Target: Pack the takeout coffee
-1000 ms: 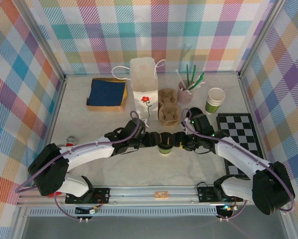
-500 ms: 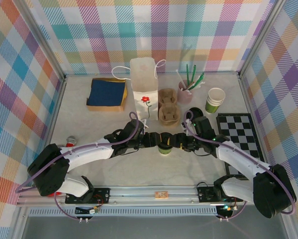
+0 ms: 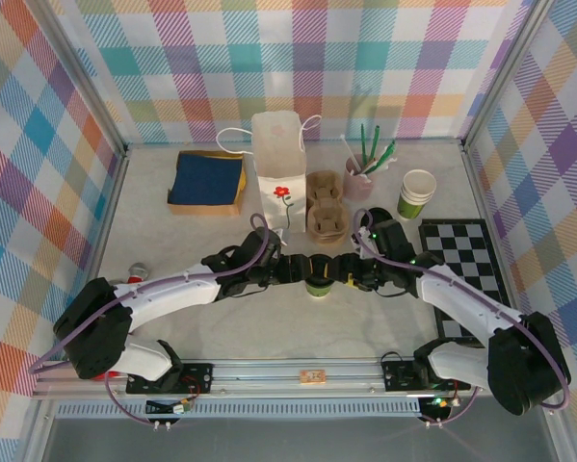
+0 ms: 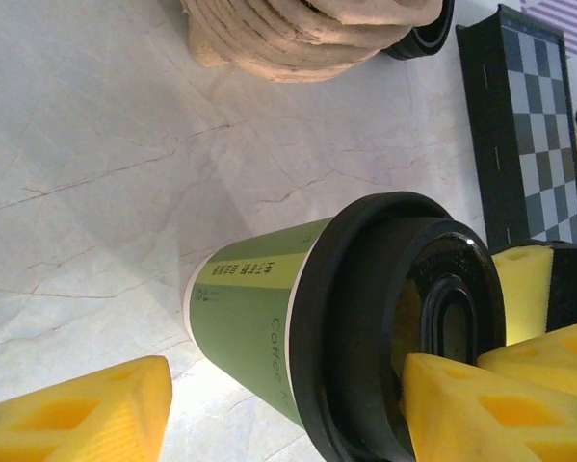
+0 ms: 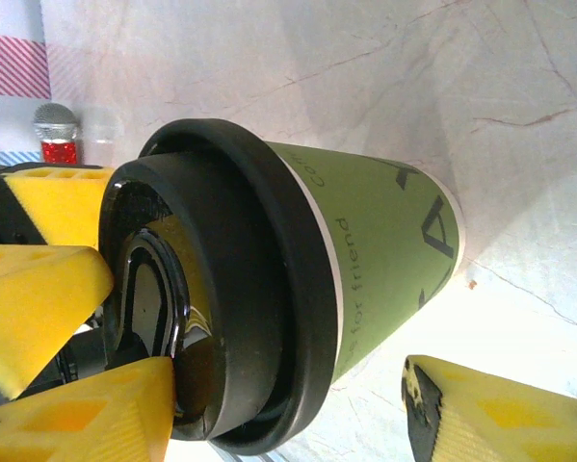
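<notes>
Squarely between left tool (image 3: 298,273), right tool (image 3: 341,277): cup (image 3: 318,282)

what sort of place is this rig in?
Looks like a staged lab test cell, not a café: plaid backdrop walls, an aluminium frame rail, and props like the takeout coffee and paper bag.

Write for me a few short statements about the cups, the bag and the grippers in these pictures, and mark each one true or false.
1. The takeout coffee stands upright with its black lid on. True.
2. The white paper bag lies flat on the table. False: it stands upright beside the cardboard cup carrier.
3. The left gripper and the right gripper meet at the takeout coffee from opposite sides. True.
4. The lidless green cup stands on the checkerboard. False: it stands on the table behind the board.
5. The takeout coffee is inside the bag. False: it stands on the table, in front of the carrier.
</notes>
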